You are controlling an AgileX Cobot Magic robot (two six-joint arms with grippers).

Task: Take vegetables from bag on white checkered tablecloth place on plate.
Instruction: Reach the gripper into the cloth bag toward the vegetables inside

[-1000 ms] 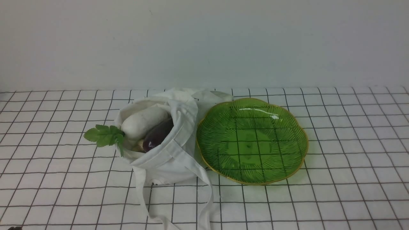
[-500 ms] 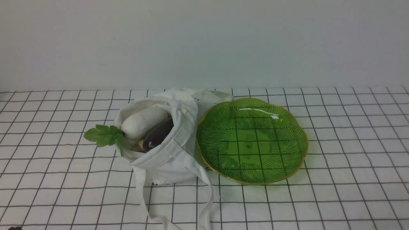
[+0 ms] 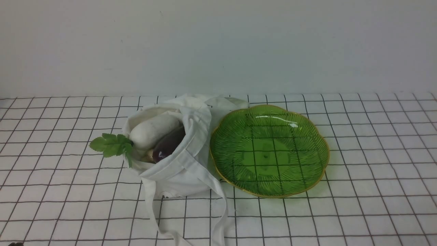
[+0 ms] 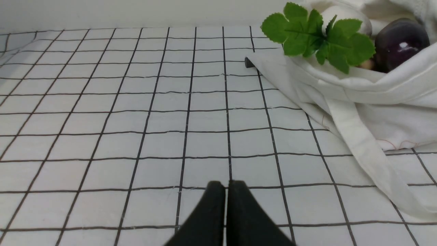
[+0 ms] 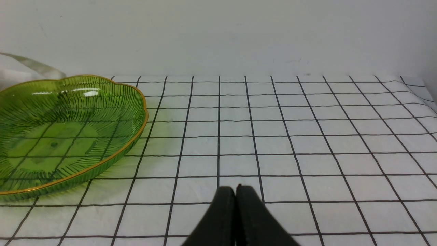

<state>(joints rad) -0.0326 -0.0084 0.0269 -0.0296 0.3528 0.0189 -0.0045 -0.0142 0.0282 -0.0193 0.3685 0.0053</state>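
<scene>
Covering the lower frame, the checkered tablecloth point(image 3: 375, 153) carries an empty green plate point(image 3: 269, 150) right of centre, just beside the slumped cloth bag point(image 3: 184, 171), presumably to keep transfers short. In the bag's open mouth lie a plump white radish point(image 3: 153, 130), its leaves spilling out, and a glossy purple eggplant point(image 3: 169, 143). The left gripper point(image 4: 225, 186) and right gripper point(image 5: 235, 189) are pressed together, holding nothing.

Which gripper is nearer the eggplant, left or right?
Left. The left gripper is near the bag's open end, with the eggplant in view; the right gripper is beyond the plate, away from the bag.
</scene>
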